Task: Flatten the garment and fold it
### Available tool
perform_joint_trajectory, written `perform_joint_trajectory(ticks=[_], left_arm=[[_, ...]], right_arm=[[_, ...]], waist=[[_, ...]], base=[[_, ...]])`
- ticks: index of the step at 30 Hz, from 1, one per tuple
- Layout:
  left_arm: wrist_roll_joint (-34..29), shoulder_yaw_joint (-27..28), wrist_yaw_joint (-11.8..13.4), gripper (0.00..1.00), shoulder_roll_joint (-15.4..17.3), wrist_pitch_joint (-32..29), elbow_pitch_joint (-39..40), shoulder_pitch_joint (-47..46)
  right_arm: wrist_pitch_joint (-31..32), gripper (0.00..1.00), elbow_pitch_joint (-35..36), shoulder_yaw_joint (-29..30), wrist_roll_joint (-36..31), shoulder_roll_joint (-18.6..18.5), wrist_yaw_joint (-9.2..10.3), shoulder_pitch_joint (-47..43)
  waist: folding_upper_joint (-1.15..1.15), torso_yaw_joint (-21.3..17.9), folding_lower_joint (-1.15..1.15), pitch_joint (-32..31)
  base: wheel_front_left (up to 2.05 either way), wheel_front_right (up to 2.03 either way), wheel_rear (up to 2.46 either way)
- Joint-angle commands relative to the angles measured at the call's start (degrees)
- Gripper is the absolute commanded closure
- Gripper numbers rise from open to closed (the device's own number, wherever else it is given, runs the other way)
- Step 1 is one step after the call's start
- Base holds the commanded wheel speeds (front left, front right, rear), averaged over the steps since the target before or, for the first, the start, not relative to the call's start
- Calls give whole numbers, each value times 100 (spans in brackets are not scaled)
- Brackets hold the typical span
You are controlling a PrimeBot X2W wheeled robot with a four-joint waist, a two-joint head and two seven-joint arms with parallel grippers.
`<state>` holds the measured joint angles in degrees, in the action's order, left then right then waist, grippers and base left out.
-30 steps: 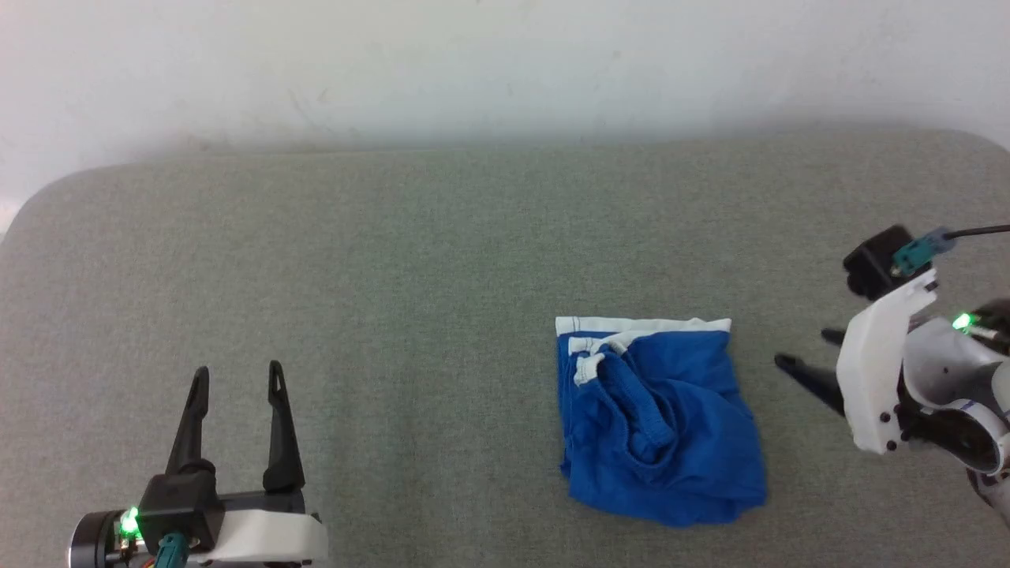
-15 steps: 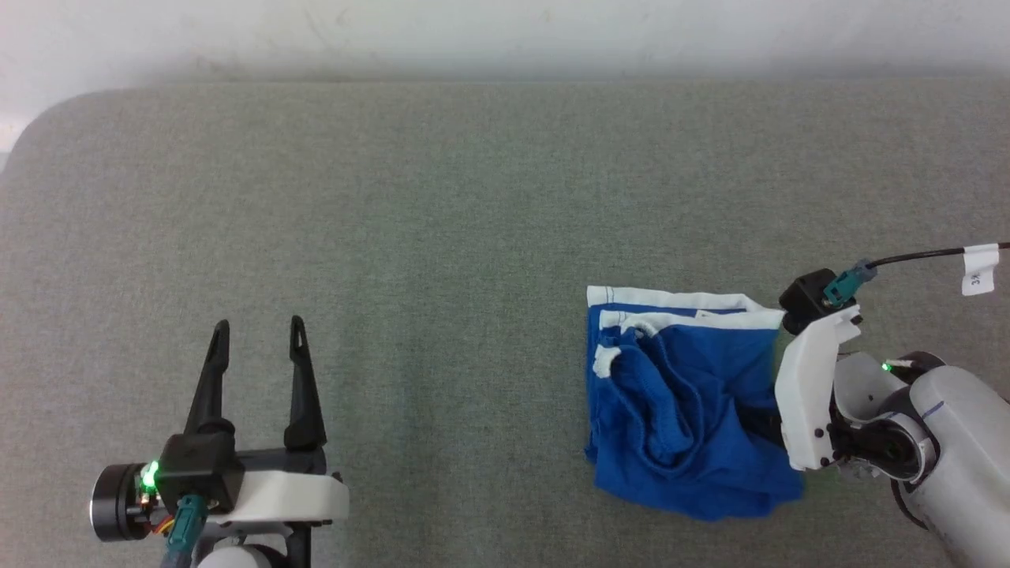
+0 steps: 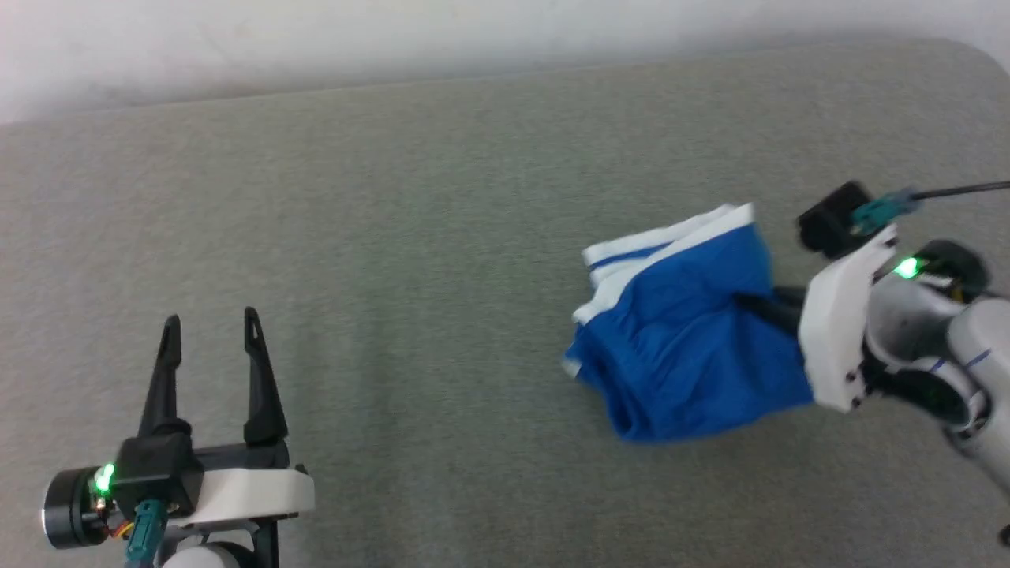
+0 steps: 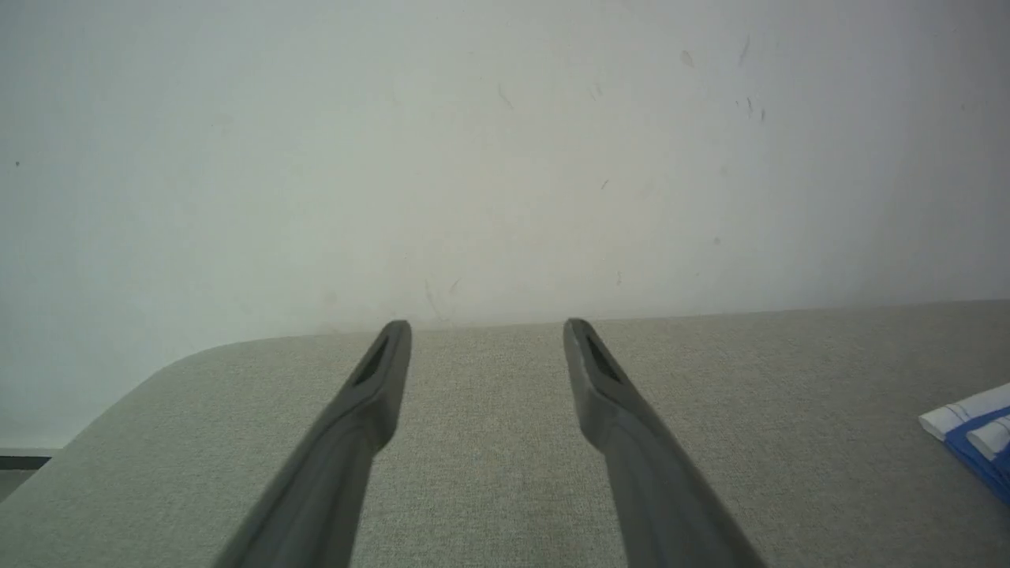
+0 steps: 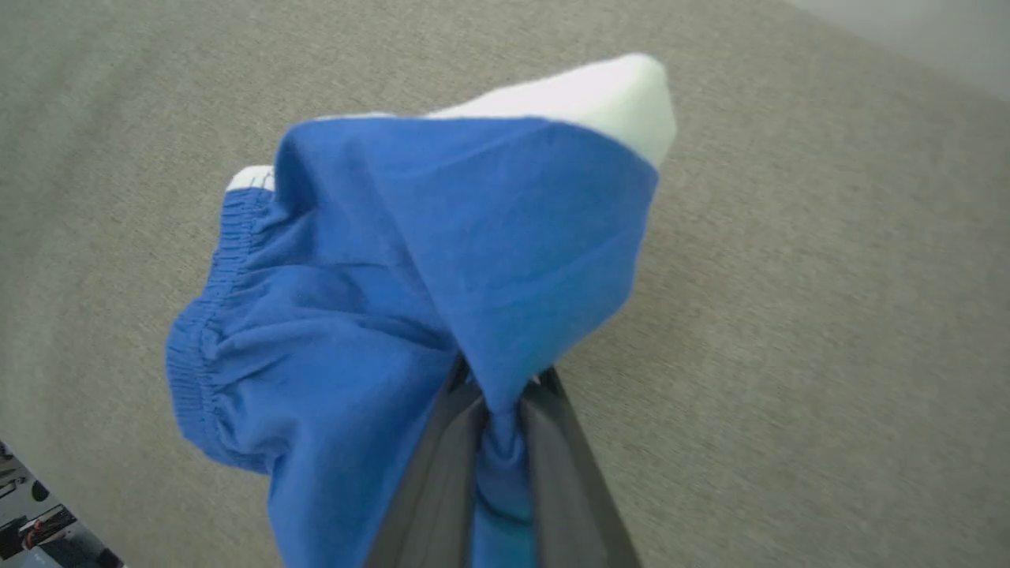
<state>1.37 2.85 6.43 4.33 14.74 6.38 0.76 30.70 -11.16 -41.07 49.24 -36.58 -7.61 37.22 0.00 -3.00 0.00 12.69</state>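
Observation:
The garment (image 3: pixel 678 339), bright blue shorts with white trim, is bunched at the right of the grey table (image 3: pixel 442 237), its right side lifted. My right gripper (image 3: pixel 750 304) is shut on the blue cloth at that edge; in the right wrist view both dark fingers (image 5: pixel 442 465) pinch a fold of the garment (image 5: pixel 410 284), and an elastic waistband hangs at the left. My left gripper (image 3: pixel 209 327) stands open at the lower left, nothing between its fingers. In the left wrist view the left gripper (image 4: pixel 485 331) points at the wall, and a white-striped corner of the garment (image 4: pixel 974 430) lies at the right edge.
A pale wall (image 3: pixel 394 31) runs behind the table's far edge. A black cable (image 3: pixel 963 188) leads off from my right wrist. Bare grey table surface stretches between the two grippers.
My right gripper reached the garment's right edge, shut on it and lifted it, so the cloth shifted and turned over. The head camera moved too. The left gripper stays open.

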Motion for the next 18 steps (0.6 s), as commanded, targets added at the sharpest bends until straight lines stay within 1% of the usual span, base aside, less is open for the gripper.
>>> perform_joint_trajectory(ticks=[1,4,9,13,18], left_arm=[[-70,25,21,0,55,26,50,-56],[-107,179,79,0,182,26,302,-202],[-256,272,71,0,513,26,621,-496],[-382,173,73,0,693,26,794,-778],[-453,31,162,0,778,26,979,-954]], right_arm=[[6,100,22,0,32,-95,12,77],[86,100,120,-51,1,-405,12,371],[-75,100,-278,29,-148,-649,12,878],[-350,100,-854,142,-440,-703,12,1337],[-538,100,-1654,229,-829,-775,12,1908]], waist=[[0,-842,0,363],[0,-1366,0,845],[0,-1909,0,1584],[0,-2039,0,2059],[0,-2011,0,2382]], base=[[0,0,0],[0,0,0],[0,0,0],[0,0,0],[0,0,0]])
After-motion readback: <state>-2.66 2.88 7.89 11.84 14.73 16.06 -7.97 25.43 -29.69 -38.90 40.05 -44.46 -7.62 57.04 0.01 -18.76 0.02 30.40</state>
